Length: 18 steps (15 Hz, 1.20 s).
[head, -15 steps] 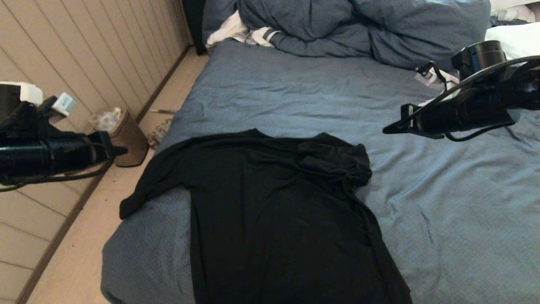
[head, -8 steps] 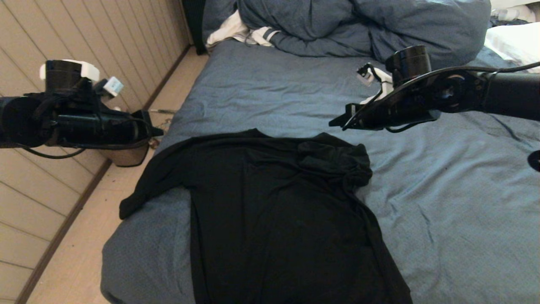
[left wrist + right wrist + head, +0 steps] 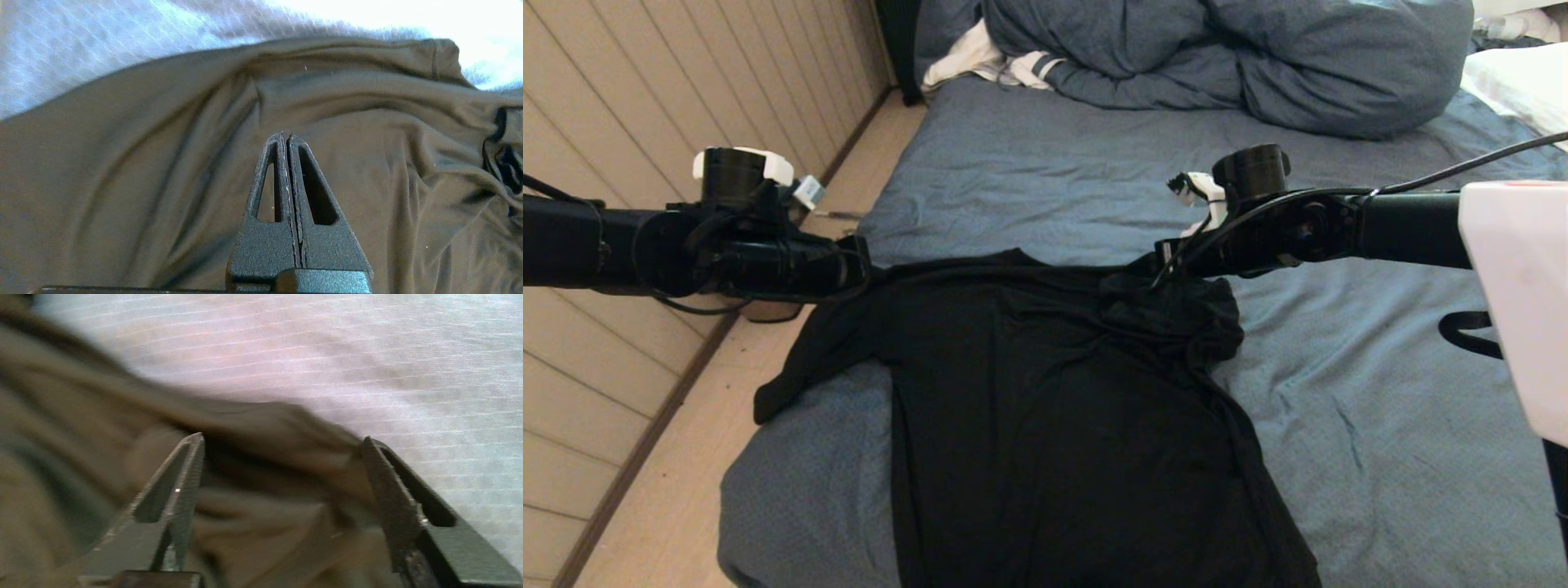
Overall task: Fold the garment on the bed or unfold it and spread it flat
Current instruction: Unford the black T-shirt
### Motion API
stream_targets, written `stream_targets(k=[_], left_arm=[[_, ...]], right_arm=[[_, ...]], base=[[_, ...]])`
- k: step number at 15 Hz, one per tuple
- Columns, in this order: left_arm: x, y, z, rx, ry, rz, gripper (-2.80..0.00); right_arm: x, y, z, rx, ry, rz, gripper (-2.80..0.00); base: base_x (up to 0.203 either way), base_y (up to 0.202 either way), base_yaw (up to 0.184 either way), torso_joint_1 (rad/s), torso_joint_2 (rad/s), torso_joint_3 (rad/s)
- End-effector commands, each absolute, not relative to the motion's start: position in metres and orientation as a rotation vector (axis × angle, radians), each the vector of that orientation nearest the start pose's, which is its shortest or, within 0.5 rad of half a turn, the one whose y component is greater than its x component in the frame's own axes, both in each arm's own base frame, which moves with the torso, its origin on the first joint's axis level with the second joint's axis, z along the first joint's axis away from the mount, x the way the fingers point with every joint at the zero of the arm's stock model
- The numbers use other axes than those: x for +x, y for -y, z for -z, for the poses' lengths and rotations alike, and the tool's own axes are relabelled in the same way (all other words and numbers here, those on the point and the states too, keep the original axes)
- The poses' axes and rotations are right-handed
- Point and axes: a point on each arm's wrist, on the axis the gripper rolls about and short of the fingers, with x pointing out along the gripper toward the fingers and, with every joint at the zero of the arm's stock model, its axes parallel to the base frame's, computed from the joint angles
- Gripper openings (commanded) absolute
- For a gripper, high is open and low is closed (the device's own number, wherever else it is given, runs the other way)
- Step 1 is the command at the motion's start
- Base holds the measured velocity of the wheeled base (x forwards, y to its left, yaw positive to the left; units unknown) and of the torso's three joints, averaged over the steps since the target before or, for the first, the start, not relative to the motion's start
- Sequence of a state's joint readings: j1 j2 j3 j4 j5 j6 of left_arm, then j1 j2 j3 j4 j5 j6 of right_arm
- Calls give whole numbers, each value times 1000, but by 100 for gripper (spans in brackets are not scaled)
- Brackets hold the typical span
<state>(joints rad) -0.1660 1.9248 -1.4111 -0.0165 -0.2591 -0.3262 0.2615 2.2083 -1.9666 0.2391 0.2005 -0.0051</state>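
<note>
**Garment spread on the bed, both arms at its shoulders**

Garment (image 3: 1054, 425) is the black T-shirt, lying plain side up on the near-left part of the bed (image 3: 1380, 408), pretty much filling the 6 o'clock half of the head view. Its body runs flat down toward 6 o'clock. One sleeve trails off at 9 o'clock over the mattress edge, and the other sleeve is bunched into a lump at about 1 o'clock of the shirt.

Left gripper (image 3: 862, 265) sits at the shirt's 11 o'clock corner, right by the shoulder. In the left wrist view its two fingers (image 3: 269, 179) are pressed together with nothing between them, and the cloth lies under the tips; can't tell if they actually touch it.

Right gripper (image 3: 282, 445) is over that bunched lump at the shirt's 1 o'clock. Its jaws stand wide apart and the wrinkled fold sits between them, but they aren't pinching anything.

Other stuff: the blue duvet (image 3: 1217, 57) is heaped up at 12 o'clock, with a white striped cloth (image 3: 980, 61) poking out beside it at 11 o'clock. A white pillow (image 3: 1515, 82) shows at 2 o'clock. A small bin (image 3: 768, 309) is on the floor (image 3: 662, 506) at 9 o'clock, mostly hidden behind the left arm.
</note>
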Motion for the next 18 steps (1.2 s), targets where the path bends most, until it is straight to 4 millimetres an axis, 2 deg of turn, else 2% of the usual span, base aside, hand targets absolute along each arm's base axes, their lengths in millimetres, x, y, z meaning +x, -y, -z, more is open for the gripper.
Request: stream_targets(k=[1,5,6,7,12,18], left_arm=[[377,70,-207,-340,-583,330,-280],[377,71,-205,-339,-590,331,-280],[376,71,-205,-339,-591,331,-280],[376,71,-205,-340,-592,331,-280],[373,71,-209,-340,-579,332,-280],[369,72,-217,-377,-545,284,-280]], right_arm=[[445,-124,-216,-24,-497,-451,0],[450,-127,-205,-105,-500,-393,0],[450,-132,-202,-122,-503,-381,-262],[451,-133,-201,-128,-499,-380,-280],[458,-142,-214,-143,-327,-263,-280],[470,-140,-221,-126,-156,-114,-280]], base=[[0,0,0,0,0,0],[0,0,0,0,0,0],[0,0,0,0,0,0],[0,0,0,0,0,0],[0,0,0,0,0,0],[0,0,0,0,0,0]])
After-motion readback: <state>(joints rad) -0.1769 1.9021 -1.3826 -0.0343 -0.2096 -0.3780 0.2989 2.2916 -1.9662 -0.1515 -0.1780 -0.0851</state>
